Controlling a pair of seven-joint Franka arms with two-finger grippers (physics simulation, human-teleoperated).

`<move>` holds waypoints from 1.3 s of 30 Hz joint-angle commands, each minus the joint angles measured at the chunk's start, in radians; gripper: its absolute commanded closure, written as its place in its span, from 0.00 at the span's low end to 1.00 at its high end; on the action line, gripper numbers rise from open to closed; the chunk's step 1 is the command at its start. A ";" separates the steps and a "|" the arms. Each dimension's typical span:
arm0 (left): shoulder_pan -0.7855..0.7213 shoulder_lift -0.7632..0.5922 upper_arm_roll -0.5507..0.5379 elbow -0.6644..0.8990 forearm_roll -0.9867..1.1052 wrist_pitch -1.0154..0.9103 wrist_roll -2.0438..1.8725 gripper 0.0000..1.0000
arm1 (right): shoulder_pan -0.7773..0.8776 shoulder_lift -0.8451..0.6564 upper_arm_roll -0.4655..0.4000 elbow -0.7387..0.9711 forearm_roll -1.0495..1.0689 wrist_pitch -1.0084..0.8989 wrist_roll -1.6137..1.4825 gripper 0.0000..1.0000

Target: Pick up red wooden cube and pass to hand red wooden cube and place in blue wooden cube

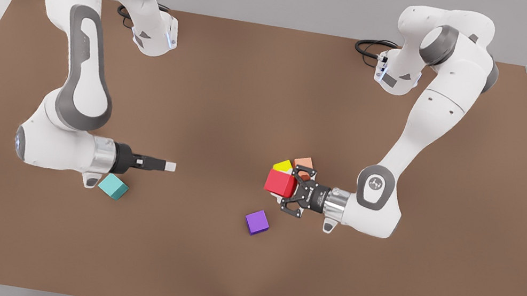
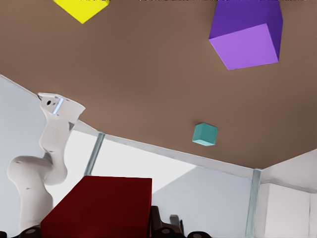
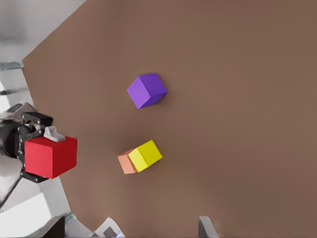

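Note:
The red wooden cube (image 1: 281, 183) (image 2: 99, 208) (image 3: 51, 156) is held off the table, with my left gripper (image 1: 291, 191), the black claw on the front view's right arm, shut on it. The hand, my slim right gripper (image 1: 170, 166) (image 3: 157, 228), waits on the front view's left, level and pointing toward the red cube across a wide gap. Its pale fingertips (image 3: 108, 227) stand apart, open and holding nothing. The blue wooden cube (image 1: 113, 186) (image 2: 205, 134), teal in colour, rests on the table just beside and below the right gripper's wrist.
A purple cube (image 1: 257, 222) (image 3: 147, 90) lies on the brown table (image 1: 273, 90) in front of the left gripper. A yellow cube (image 1: 283, 166) (image 3: 145, 155) and a salmon-orange cube (image 1: 303, 163) (image 3: 126, 162) sit touching each other just behind the held cube. Metal frame posts stand at the table's corners.

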 commanded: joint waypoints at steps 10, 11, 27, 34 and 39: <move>0.007 -0.001 -0.007 0.000 -0.004 0.013 0.103 0.48 | 0.105 0.117 0.011 0.035 0.359 0.275 0.015 0.00; 0.007 -0.001 -0.007 0.000 -0.004 0.013 0.107 0.48 | 0.111 0.121 0.019 0.034 0.385 0.275 0.013 0.00; 0.039 -0.002 -0.047 0.003 -0.004 -0.054 0.188 0.47 | 0.274 0.138 0.025 -0.005 0.589 0.419 -0.140 0.00; 0.039 0.007 -0.056 0.003 -0.021 -0.058 0.219 0.46 | 0.305 0.138 0.025 -0.002 0.658 0.461 -0.185 0.00; 0.039 0.009 -0.056 0.001 -0.029 -0.058 0.230 0.46 | 0.306 0.115 0.025 -0.005 0.655 0.459 -0.188 0.00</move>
